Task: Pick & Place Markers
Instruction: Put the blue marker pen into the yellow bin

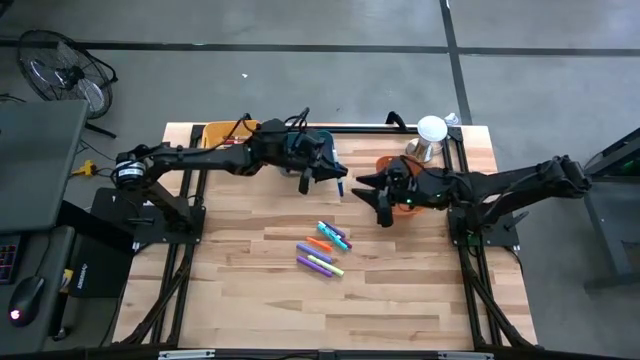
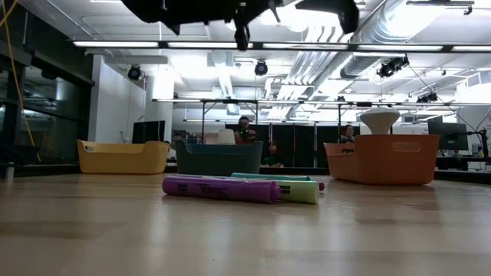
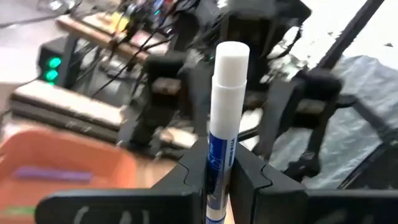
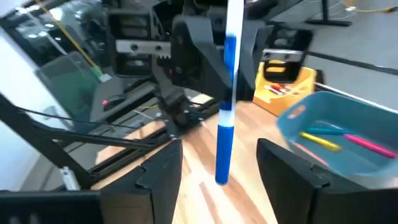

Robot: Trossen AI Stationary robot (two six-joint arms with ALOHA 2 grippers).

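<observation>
Three bins line the far edge of the wooden table (image 1: 250,300): a yellow bin (image 2: 123,156), a blue bin (image 4: 348,134) holding yellow and pink markers, and an orange bin (image 2: 383,159) with a purple marker inside. A white mushroom-shaped lamp (image 1: 431,135) stands behind the orange bin. Loose markers (image 1: 322,250) in purple, orange, teal and green lie on the open tabletop, well apart from both grippers. The left gripper (image 3: 219,171), raised beside the blue bin, is clamped on a blue-and-white marker (image 3: 224,124), which stands up between its fingers, white cap out ahead. The right gripper (image 4: 219,162), just beside, has its fingers spread; the same marker hangs between them, touching neither.
</observation>
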